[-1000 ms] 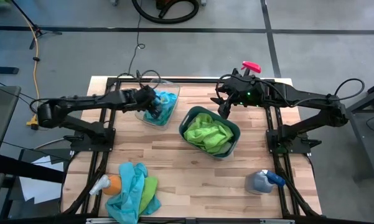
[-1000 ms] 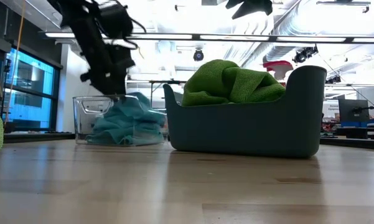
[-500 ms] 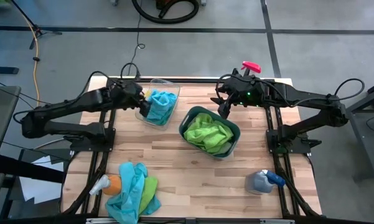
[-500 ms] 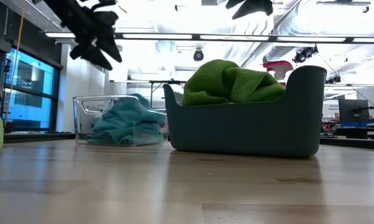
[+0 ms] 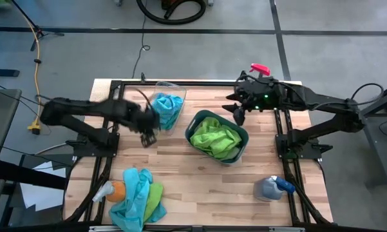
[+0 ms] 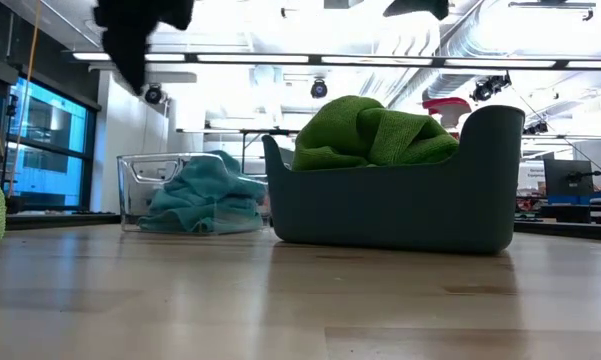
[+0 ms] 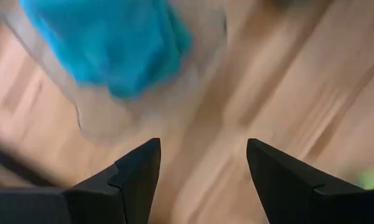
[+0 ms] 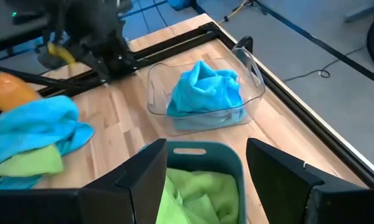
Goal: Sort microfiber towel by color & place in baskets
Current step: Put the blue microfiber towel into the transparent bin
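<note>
left gripper hangs spread and empty just beside the clear basket, right gripper spread too.

The high view looks straight down on the whole counter; the low view sits at counter height, level, close to the teal tub; both wrist views look down near the clear tub, shared by all.

Fuzzy cloth towels, clear plastic tub, wood table.
</note>
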### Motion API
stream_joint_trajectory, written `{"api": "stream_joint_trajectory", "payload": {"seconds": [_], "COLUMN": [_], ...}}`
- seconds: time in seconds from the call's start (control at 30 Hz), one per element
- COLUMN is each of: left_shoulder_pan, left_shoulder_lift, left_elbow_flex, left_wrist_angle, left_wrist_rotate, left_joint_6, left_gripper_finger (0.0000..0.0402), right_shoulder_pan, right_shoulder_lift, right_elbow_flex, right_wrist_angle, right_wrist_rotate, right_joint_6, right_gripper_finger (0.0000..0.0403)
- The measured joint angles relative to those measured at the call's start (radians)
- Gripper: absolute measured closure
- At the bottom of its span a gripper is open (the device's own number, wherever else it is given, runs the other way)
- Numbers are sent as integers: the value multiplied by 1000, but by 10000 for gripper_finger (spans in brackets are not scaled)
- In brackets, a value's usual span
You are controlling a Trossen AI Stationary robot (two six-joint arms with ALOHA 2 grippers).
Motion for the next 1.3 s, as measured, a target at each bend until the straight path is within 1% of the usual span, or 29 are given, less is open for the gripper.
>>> {"api": "stream_joint_trajectory", "payload": {"seconds": [0.1,0.27,0.43,0.5,0.6,0.77,0.9,0.97,1.0,1.1,1.17,1.23,1.3], "left_shoulder_pan": [-121,-291,-417,-459,-508,-538,-538,-534,-531,-517,-507,-496,-486], "left_shoulder_lift": [93,233,348,377,406,419,419,419,420,420,420,413,407], "left_elbow_flex": [16,17,17,17,17,17,10,-6,-13,-18,-8,7,20], "left_wrist_angle": [-100,-119,-129,-142,-142,-102,-90,-55,-35,12,12,10,10], "left_wrist_rotate": [18,210,432,484,524,532,496,485,491,554,570,561,524], "left_joint_6": [-108,-278,-433,-491,-569,-582,-594,-600,-603,-594,-575,-559,-552], "left_gripper_finger": [174,174,174,174,174,174,174,174,174,174,174,174,174], "right_shoulder_pan": [0,0,0,0,0,0,0,0,0,0,0,0,0], "right_shoulder_lift": [-45,-119,-180,-199,-221,-245,-256,-257,-257,-258,-258,-258,-258], "right_elbow_flex": [0,0,0,0,0,0,0,0,0,0,0,0,0], "right_wrist_angle": [-45,-201,-330,-346,-346,-345,-347,-347,-347,-347,-347,-347,-346], "right_wrist_rotate": [-16,-17,-20,-37,-61,-63,-64,-65,-67,-67,-66,-58,-54], "right_joint_6": [-8,-43,-84,-106,-139,-148,-116,-104,-97,-89,-89,-89,-83], "right_gripper_finger": [185,185,185,185,185,185,185,185,185,185,185,185,185]}}
